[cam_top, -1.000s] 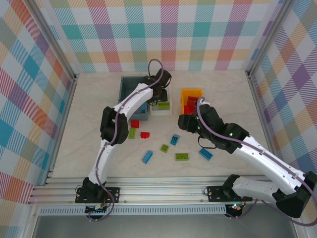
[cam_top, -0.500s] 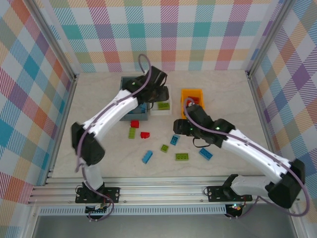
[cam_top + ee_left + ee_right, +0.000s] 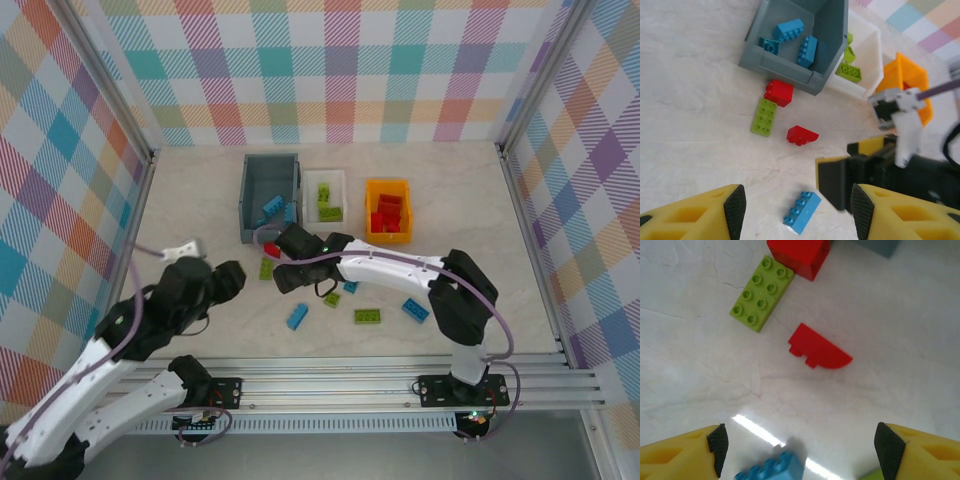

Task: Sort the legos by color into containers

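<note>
Pale marbled tabletop, walled in by pastel plaid panels, carries the whole sort. Over it the right gripper (image 3: 800, 445) hangs with its yellow fingers spread wide and nothing between them. Directly below lies a small red plastic brick with one rounded edge (image 3: 817, 352), flat on the table and touching nothing. Just to its far left sits a lime green eight-stud plastic brick (image 3: 762, 292), close against a chunky red plastic block (image 3: 797, 255). That block lies just beside the near wall of the slate grey-blue plastic bin (image 3: 243, 195), which holds blue pieces. Right of it stand the white plastic bin (image 3: 309, 200) with green pieces and the orange-yellow plastic bin (image 3: 371, 212) with red ones. Nearer and to the left, the left gripper (image 3: 798, 207) hovers, jaws likewise apart and empty, above bare tabletop.

The rounded red brick is probably light, rigid and slick. Its curve offers the pads little purchase, so the straight flat sides look like the place to pinch, taken low.
</note>
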Robot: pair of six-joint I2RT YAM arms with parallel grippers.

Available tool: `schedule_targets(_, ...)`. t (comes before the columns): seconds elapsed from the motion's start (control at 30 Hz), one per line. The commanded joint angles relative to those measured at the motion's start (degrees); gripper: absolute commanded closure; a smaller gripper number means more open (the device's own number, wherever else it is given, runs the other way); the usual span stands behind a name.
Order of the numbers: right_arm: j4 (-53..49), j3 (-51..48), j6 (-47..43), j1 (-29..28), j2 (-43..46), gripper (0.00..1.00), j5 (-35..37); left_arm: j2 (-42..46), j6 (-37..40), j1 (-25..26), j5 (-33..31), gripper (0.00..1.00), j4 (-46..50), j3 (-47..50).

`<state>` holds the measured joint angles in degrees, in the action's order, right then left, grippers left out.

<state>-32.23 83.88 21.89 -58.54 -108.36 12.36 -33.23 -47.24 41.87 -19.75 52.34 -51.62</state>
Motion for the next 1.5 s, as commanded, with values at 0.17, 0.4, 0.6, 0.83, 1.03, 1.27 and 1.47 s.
schedule_targets(0.17, -2.2, 7.8, -25.5, 3.3, -8.0, 0.20, -2.2, 12.3, -6.1, 0.2, -1.6, 0.41, 9.6, 1.6)
schedule_targets(0.4, -6.3, 15.0, -27.1, 4.6, -15.1, 0.28, -6.3, 11.2, -5.0, 0.2, -1.2, 0.41, 10.0, 0.2)
schedule_targets(0.6, -7.3, 16.4, -26.9, 4.7, -18.0, 0.38, -7.9, 11.0, -4.7, 0.2, -0.9, 0.41, 9.2, 0.4)
schedule_targets(0.83, -7.2, 17.1, -25.1, 4.8, -19.2, 0.55, -7.8, 10.3, -4.2, 0.2, -0.5, 0.41, 9.0, 0.2)
schedule_targets(1.03, -7.6, 16.3, -23.3, 4.8, -18.4, 0.57, -7.4, 9.9, -4.3, 0.2, -0.2, 0.41, 8.5, 0.4)
schedule_targets(1.27, -4.7, 10.0, -16.8, 4.8, -8.7, 0.36, -5.8, 8.7, -4.2, 0.2, 1.2, 0.41, 6.7, 1.0)
schedule_targets(1.47, -6.9, 3.1, -2.4, 2.7, -3.8, 0.25, -2.6, 7.3, -3.3, 0.2, 7.8, 0.40, 2.1, 3.3)
